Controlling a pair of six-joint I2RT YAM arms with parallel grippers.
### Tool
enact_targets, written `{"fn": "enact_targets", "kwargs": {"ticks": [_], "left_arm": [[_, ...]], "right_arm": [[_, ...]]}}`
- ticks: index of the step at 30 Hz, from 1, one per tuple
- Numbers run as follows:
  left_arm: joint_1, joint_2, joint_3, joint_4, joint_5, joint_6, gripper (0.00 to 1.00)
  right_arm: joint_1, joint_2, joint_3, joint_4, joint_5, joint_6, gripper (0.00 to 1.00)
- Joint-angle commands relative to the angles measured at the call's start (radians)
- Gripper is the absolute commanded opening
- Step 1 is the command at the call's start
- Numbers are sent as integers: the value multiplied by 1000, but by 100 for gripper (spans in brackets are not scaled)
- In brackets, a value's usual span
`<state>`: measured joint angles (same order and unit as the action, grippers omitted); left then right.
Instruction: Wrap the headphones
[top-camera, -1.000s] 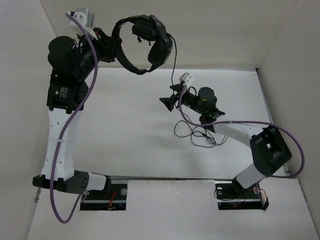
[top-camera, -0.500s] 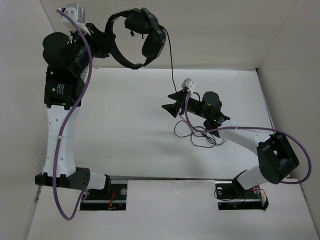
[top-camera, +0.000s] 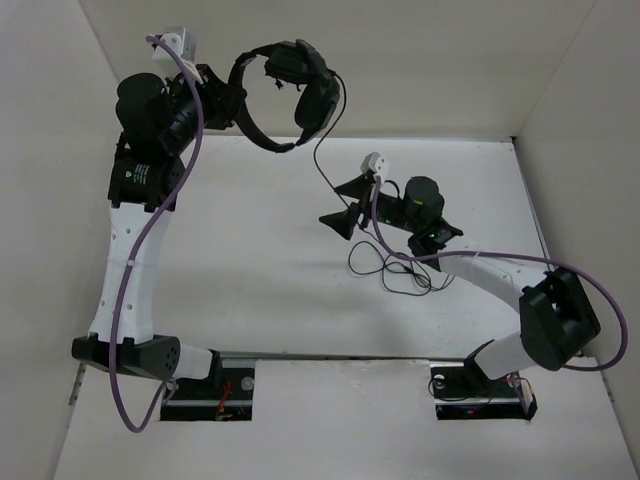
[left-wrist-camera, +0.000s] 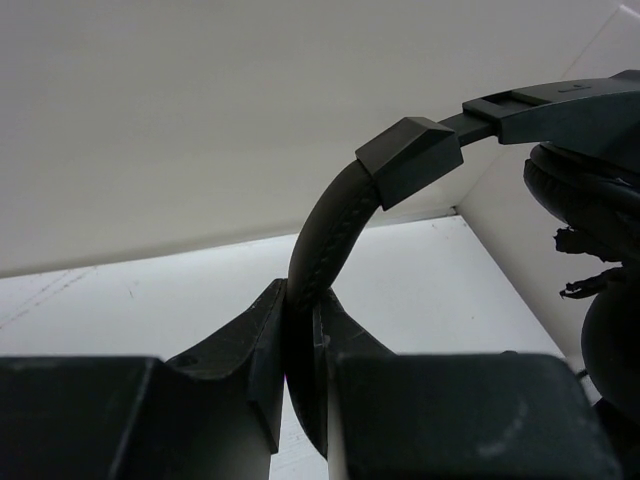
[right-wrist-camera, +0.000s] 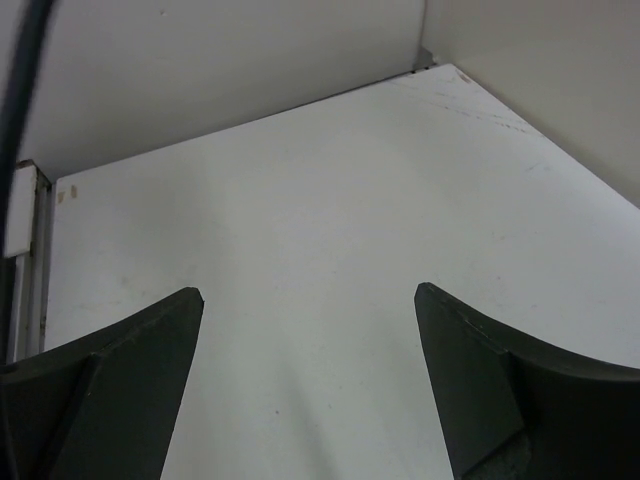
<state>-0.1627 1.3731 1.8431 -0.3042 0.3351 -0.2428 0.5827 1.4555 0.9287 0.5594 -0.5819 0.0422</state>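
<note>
The black headphones hang in the air at the back of the table. My left gripper is shut on their padded band, which rises between the jaws in the left wrist view; an earcup shows at the right edge. The thin black cable drops from the earcup, passes by my right gripper and ends in a loose pile on the table. My right gripper is wide open and empty above the table. A dark blurred line at its view's left edge may be the cable.
White walls enclose the table on the left, back and right. Purple robot cables run along both arms. The right arm's forearm reaches over the cable pile.
My left arm has swung the headphones a little to the right and lower. The hanging cable now bows leftward above the right gripper. The right gripper has barely moved and stays open.
</note>
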Motion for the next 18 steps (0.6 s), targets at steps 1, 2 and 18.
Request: {"fn": "enact_targets", "kwargs": {"ticks": [1,2,18], "left_arm": [[-10,-35,-24,91,2,-9,0],[-13,-37,-36,91,1,-7,0],[-16,-62,-82,89,7,10,0]], "right_arm": [[4,12,81,16,-42,8,93],[4,17,94,14,-39,8,93],[73,54,74,-27,310,-439,100]]}}
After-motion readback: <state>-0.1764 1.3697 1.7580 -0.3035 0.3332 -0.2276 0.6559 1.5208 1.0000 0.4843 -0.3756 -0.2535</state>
